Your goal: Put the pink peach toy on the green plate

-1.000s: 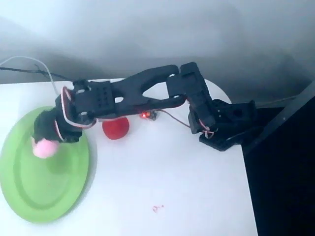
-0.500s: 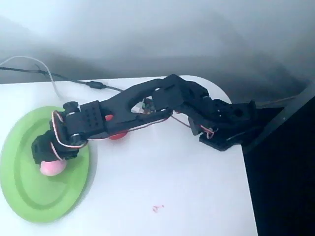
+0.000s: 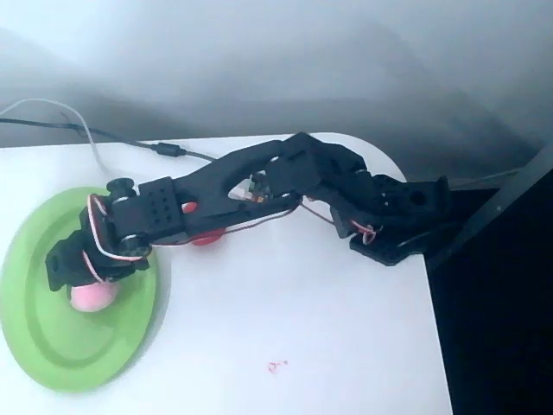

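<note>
Visibly unlabelled: pink peach toy (image 3: 92,296), green plate (image 3: 52,350).

From my overhead feed, the gripper (image 3: 76,275) covers the top of the pink peach toy (image 3: 93,297), and I can't tell how its jaws stand. The arm (image 3: 216,186) hides most of the red ball (image 3: 206,239).

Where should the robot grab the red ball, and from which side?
Probably across the red ball's round middle, coming from the open table side below it in the overhead view: the arm covers most of its top, so only its lower edge shows.
</note>
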Available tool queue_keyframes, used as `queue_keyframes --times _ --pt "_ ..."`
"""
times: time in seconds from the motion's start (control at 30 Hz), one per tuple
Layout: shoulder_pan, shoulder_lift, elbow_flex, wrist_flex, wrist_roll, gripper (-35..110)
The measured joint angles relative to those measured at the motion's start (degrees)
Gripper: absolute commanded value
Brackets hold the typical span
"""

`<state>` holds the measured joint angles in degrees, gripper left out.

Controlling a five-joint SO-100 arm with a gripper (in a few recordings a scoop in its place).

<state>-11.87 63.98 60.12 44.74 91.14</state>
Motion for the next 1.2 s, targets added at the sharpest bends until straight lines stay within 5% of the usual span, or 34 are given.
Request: queue_keyframes --times 0.1,0.37,0.73,1.0,1.2 --pt "-0.09 7.21 4.04 -0.26 0.00 51" --pt "-0.09 34.63 26.02 -0.26 0.18 0" --pt "-6.24 82.09 80.33 -6.77 17.14 0" --pt "-14.24 102.39 103.36 -7.03 15.38 0" --pt "-6.42 110.21 112.15 -7.82 4.39 0"
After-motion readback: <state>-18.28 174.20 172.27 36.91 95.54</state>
